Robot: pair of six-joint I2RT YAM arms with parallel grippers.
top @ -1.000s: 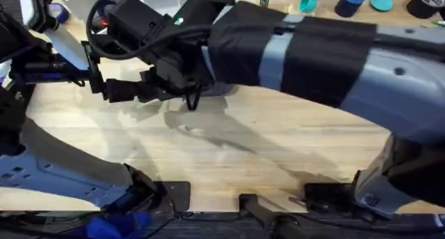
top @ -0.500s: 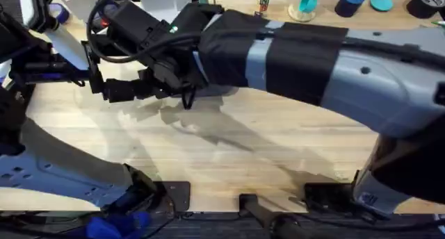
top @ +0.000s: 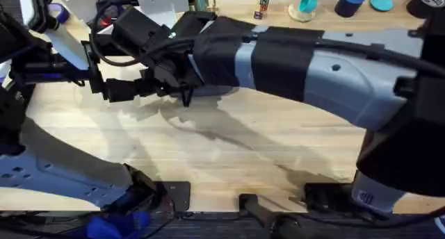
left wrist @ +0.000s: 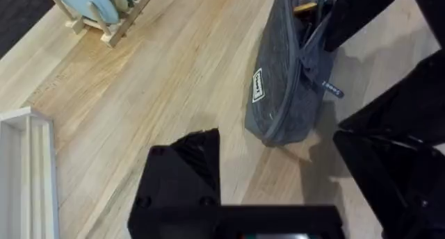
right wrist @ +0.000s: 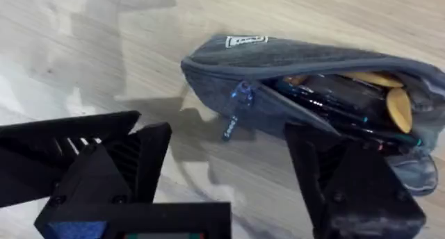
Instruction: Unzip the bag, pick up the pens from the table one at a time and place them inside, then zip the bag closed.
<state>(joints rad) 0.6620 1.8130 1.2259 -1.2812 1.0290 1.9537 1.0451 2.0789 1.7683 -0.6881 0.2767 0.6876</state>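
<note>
On the table (right wrist: 292, 10), bag (right wrist: 299, 65) unzipped; pens (right wrist: 341, 100) inside.

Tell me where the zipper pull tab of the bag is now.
In the right wrist view, the pull tab hangs at the closed end of the bag, between the right gripper's open fingers.

Pens (right wrist: 348, 100) inside the bag (right wrist: 278, 58) — bag on the table (right wrist: 104, 30).
</note>
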